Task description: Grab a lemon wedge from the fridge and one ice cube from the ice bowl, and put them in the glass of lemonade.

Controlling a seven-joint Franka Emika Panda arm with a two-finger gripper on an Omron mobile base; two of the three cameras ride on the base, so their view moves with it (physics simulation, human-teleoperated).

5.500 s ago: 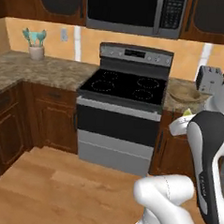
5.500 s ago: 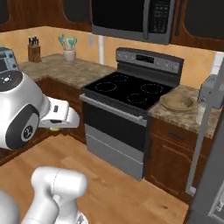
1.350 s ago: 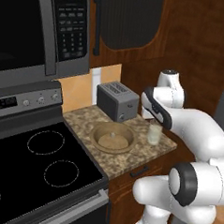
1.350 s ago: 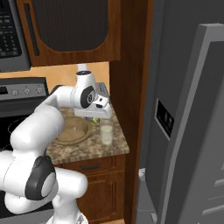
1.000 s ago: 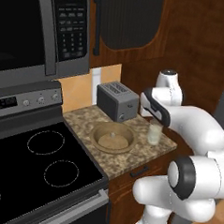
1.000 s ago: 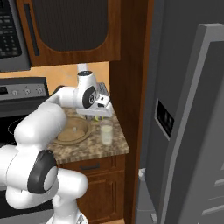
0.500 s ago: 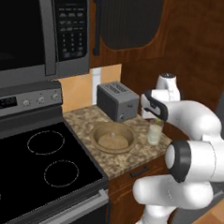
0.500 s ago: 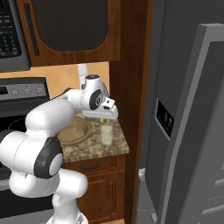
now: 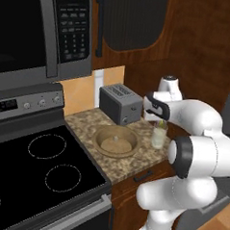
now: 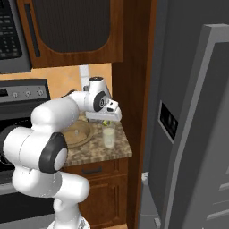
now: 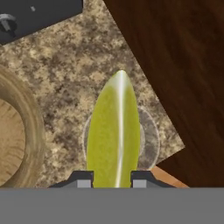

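End effector (image 9: 161, 120) in the left base view hangs just above the glass of lemonade (image 9: 158, 137) and grips the lemon wedge (image 9: 162, 123) between its fingers. This glass stands on the speckled tabletop (image 9: 133, 161), near its right edge. To the left of the glass lies the ice bowl (image 9: 116, 141), and behind the bowl stands the silver toaster (image 9: 120, 104). The black stove (image 9: 41, 175) is further left, with the microwave (image 9: 40, 30) above it.

From the right base view, the end effector (image 10: 106, 121) is again directly over the glass of lemonade (image 10: 108, 136), the lemon wedge (image 10: 106, 122) showing as a small yellow-green spot under the hand. The ice bowl (image 10: 77, 133) is partly hidden behind the arm. The fridge (image 10: 192, 120) fills the right side.

Looking along the hand, the lemon wedge (image 11: 115, 133) is clamped between the two fingertips (image 11: 83, 180), its pointed tip away from them, over the round rim of the glass of lemonade (image 11: 148, 142). The ice bowl (image 11: 22, 131) is at the left.
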